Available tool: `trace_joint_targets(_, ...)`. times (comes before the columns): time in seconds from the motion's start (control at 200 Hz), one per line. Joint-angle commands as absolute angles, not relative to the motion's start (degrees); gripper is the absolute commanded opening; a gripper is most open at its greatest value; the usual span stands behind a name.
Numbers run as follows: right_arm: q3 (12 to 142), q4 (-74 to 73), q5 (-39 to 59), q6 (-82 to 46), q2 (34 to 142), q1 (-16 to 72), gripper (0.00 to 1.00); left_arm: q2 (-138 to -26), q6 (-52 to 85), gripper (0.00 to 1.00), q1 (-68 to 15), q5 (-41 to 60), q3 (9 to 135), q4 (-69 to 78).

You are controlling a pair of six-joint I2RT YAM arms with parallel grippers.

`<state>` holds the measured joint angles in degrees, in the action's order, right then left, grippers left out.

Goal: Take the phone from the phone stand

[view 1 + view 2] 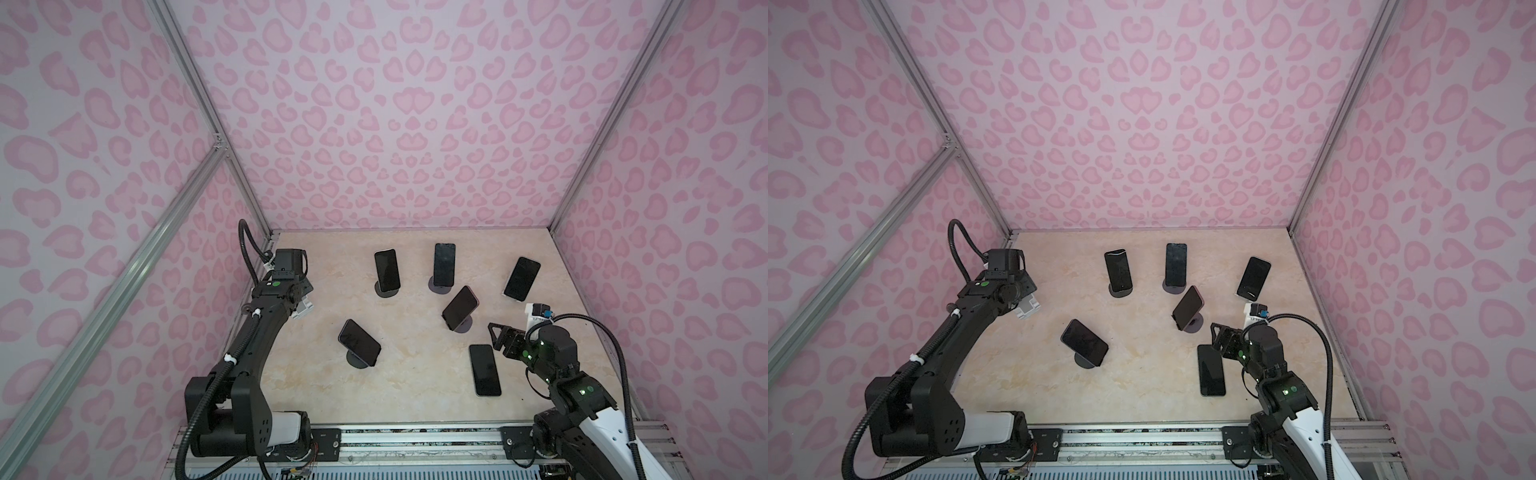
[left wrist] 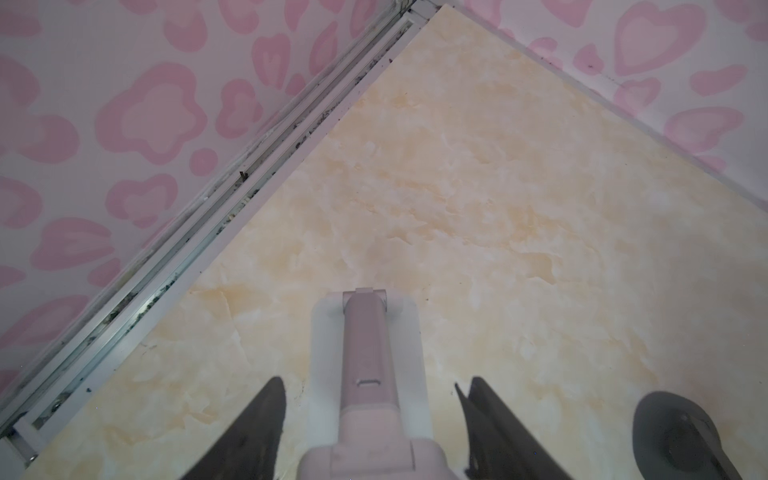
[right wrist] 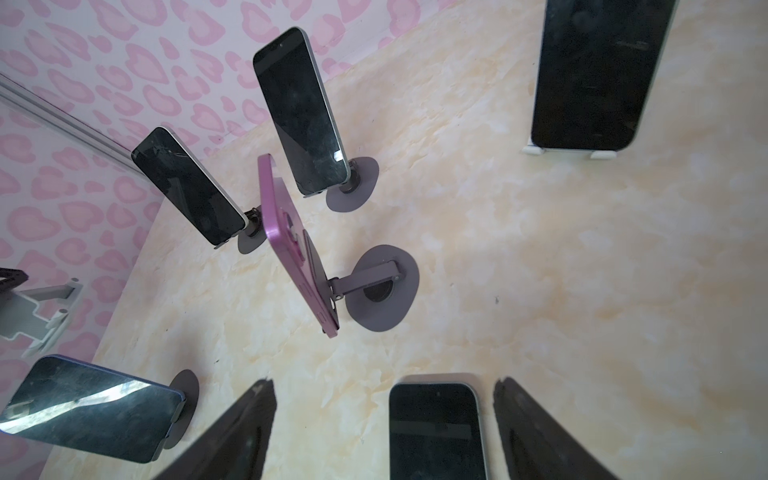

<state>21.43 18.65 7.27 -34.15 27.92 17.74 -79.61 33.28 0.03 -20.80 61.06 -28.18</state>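
A dark phone (image 1: 485, 370) (image 3: 436, 432) lies flat on the marble table, near the front right. My right gripper (image 1: 500, 338) (image 3: 384, 386) hovers open just above its far end, touching nothing. At the far left my left gripper (image 1: 301, 299) (image 2: 376, 386) is shut on an empty white phone stand (image 1: 304, 308) (image 2: 365, 332), which it holds off the table. A purple phone (image 1: 460, 306) (image 3: 291, 245) leans on a grey round-based stand (image 3: 386, 291) in the middle. Another phone (image 1: 359, 343) sits on a grey stand at the front left.
At the back, two phones (image 1: 387, 270) (image 1: 444, 264) stand on grey stands. A third phone (image 1: 522, 278) rests in a white stand. Pink patterned walls and aluminium rails (image 2: 249, 187) enclose the table. A grey stand base (image 2: 681, 436) lies close to my left gripper.
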Motion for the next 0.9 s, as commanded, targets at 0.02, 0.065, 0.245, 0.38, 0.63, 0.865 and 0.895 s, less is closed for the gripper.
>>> trace_joint_targets(0.02, 20.92, 19.68, 6.71, -34.35, 25.99, 17.69, 0.85, -83.53, 37.64, 0.51, 1.97, -20.72, 59.7, -15.91)
trace_joint_targets(0.065, 20.89, 19.54, 6.33, -34.43, 25.62, 17.72, 0.85, -85.02, 38.14, 0.51, 2.21, -21.1, 59.55, -14.31)
trace_joint_targets(0.245, 20.76, 16.81, 8.3, -34.34, 28.86, 17.75, 0.86, -90.28, 39.87, 0.52, 2.78, -23.43, 60.25, -12.32)
trace_joint_targets(0.38, 20.33, 15.26, 8.79, -34.01, 30.97, 17.69, 0.86, -93.43, 41.84, 0.53, 3.93, -23.11, 60.54, -13.52)
trace_joint_targets(0.63, 20.07, 14.22, 9.01, -33.81, 31.57, 17.7, 0.9, -97.79, 41.05, 0.55, 4.62, -23.37, 61.48, -13.69)
trace_joint_targets(0.865, 21.02, 17.05, 8.29, -33.82, 29.62, 17.58, 0.93, -99.8, 42.26, 0.73, 4.75, -23.16, 63.48, -15.88)
trace_joint_targets(0.895, 21.41, 17.87, 8.03, -33.83, 29.0, 17.66, 0.93, -99.68, 42.35, 0.75, 4.75, -22.96, 63.85, -16.38)
